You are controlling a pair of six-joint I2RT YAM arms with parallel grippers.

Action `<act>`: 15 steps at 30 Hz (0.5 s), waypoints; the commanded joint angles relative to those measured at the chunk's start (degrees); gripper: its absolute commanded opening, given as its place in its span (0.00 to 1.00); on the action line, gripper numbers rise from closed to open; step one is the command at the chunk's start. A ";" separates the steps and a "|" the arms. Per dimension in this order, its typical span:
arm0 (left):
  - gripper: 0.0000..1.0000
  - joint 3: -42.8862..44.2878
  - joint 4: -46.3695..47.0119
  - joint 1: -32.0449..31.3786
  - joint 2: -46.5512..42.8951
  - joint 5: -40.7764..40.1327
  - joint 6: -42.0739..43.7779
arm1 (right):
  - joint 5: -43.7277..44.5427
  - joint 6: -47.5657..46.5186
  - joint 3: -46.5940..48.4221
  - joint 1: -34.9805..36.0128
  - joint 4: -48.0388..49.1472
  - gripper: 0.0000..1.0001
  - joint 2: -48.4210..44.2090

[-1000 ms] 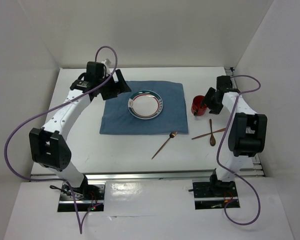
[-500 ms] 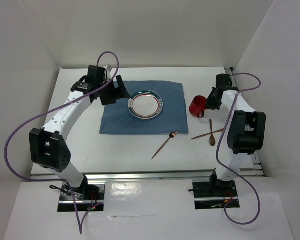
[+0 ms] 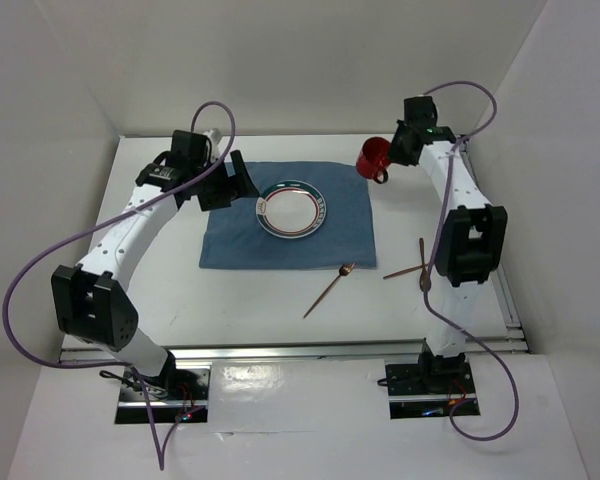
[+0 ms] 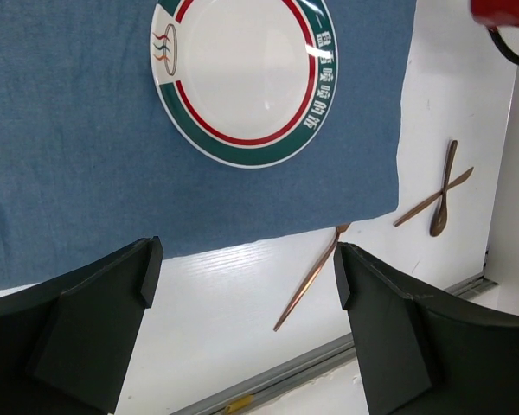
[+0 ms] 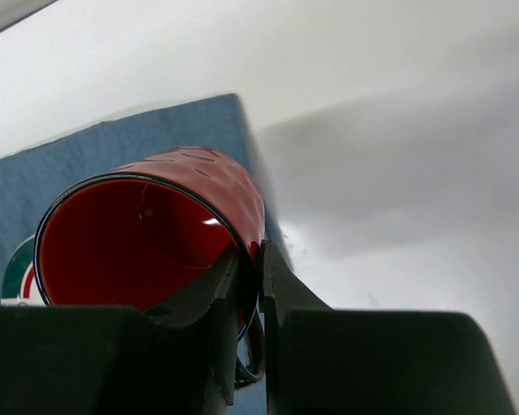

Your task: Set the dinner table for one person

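A white plate (image 3: 293, 210) with a green and red rim lies on the blue cloth mat (image 3: 230, 235) on the white dinner table (image 3: 240, 300). My right gripper (image 3: 390, 158) is shut on the rim of a red mug (image 3: 373, 157) and holds it in the air by the mat's far right corner; the mug (image 5: 156, 233) fills the right wrist view, one finger inside it. My left gripper (image 3: 235, 183) is open and empty above the mat's left edge, looking down on the plate (image 4: 242, 78). A copper fork (image 3: 330, 288) and two crossed utensils (image 3: 420, 265) lie at the front right.
White walls stand close behind and beside the table. An aluminium rail (image 3: 280, 350) runs along the near edge. Purple cables loop off both arms.
My right gripper has lifted the red mug from the table at the right and carried it back and left to the mat's far right corner. The left gripper has barely moved.
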 commanded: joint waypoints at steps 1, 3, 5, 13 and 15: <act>1.00 1.63 -1.51 -0.24 -3.07 -0.34 0.88 | 1.15 -0.15 8.73 2.29 -2.12 0.00 5.57; 1.00 1.01 -1.52 -0.24 -3.60 -0.34 0.88 | 1.16 0.38 14.25 2.99 -3.52 0.00 9.61; 1.00 0.31 -1.52 -0.24 -4.12 -0.34 0.88 | 1.16 0.38 17.44 3.61 -4.05 0.00 11.98; 1.00 -1.89 -2.66 -0.24 -4.13 -0.86 1.41 | 1.69 0.38 23.87 5.63 -4.58 0.00 19.55; 1.00 -2.41 -2.66 -0.24 -4.13 -1.47 1.41 | 1.69 0.38 23.87 6.16 -4.58 0.00 21.04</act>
